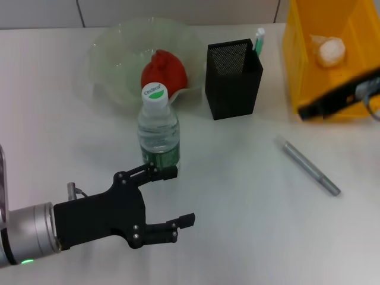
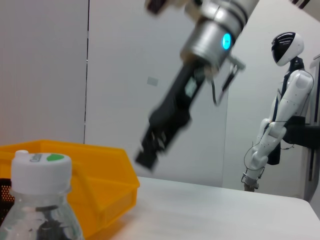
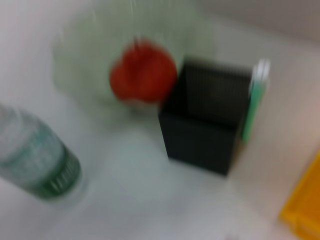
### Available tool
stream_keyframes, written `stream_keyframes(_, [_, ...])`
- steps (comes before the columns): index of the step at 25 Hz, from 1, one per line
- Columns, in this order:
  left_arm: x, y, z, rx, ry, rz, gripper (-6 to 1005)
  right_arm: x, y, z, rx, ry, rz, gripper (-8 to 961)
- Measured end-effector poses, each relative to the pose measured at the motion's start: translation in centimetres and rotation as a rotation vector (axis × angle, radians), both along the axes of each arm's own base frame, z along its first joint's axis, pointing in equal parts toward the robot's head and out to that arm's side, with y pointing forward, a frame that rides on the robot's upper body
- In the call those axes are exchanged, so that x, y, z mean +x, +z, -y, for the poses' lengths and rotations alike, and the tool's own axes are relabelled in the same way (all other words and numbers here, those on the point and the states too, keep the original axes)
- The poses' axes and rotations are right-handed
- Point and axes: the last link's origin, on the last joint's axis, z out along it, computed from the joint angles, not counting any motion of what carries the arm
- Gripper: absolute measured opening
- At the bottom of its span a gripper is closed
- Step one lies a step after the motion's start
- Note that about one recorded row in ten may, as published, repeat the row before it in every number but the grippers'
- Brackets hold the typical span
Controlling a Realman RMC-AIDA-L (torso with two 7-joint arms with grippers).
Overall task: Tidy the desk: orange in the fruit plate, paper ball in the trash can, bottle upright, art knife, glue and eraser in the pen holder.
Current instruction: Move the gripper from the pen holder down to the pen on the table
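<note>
A: Art knife (image 1: pixel 309 168)?
B: Flat on the table (image 1: pixel 237 225), out in the open, right of the pen holder (image 1: pixel 233 78) and well apart from it. Grey, slim. Long axis diagonal in the head view: far end toward the holder, near end toward the robot's right.

A: Nearer arm?
B: The right one, judging by position. Right gripper (image 2: pixel 147 155) up over the yellow trash can (image 1: pixel 309 53), with the paper ball (image 1: pixel 330 51) inside. Open or closed: cannot tell. Knife below it and nearer the robot.

A: Left side?
B: Left gripper (image 1: pixel 178 199) low over the table, jaws spread, holding nothing, just beside the bottle (image 1: pixel 158 127). Knife far off to its right.

A: Rest of the job?
B: Bottle upright. Orange (image 1: pixel 164 71) in the fruit plate (image 1: pixel 113 53). Green-and-white stick, probably the glue (image 1: pixel 259 40), outside the holder, against its right side. Eraser not made out.

A: Approach?
B: Probably straight down, jaws across the diagonal, not along it.
</note>
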Motion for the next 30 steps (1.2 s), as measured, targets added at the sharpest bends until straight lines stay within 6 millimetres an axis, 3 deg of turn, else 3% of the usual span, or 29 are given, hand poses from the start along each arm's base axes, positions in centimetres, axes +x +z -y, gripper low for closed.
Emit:
stream_keyframes(2, [0.0, 0.0, 0.0, -0.002, 0.001, 0.001, 861, 1.3, -2.2, -0.2, -0.070, -0.035, 0.054, 284])
stream_keyframes(7, [-0.1, -0.1, 0.0, -0.002, 0.005, -0.001, 861, 3.1, -4.8, -0.7, -0.130, -0.071, 0.121, 376])
stream_keyframes(19, [-0.1, -0.1, 0.1, -0.003, 0.009, -0.001, 861, 4.5, -4.8, -1.3, -0.101, -0.092, 0.191, 435])
stream_keyframes(30, [-0.1, -0.1, 0.0, -0.002, 0.009, -0.001, 860, 5.1, -5.7, -1.7, -0.121, -0.113, 0.203, 431])
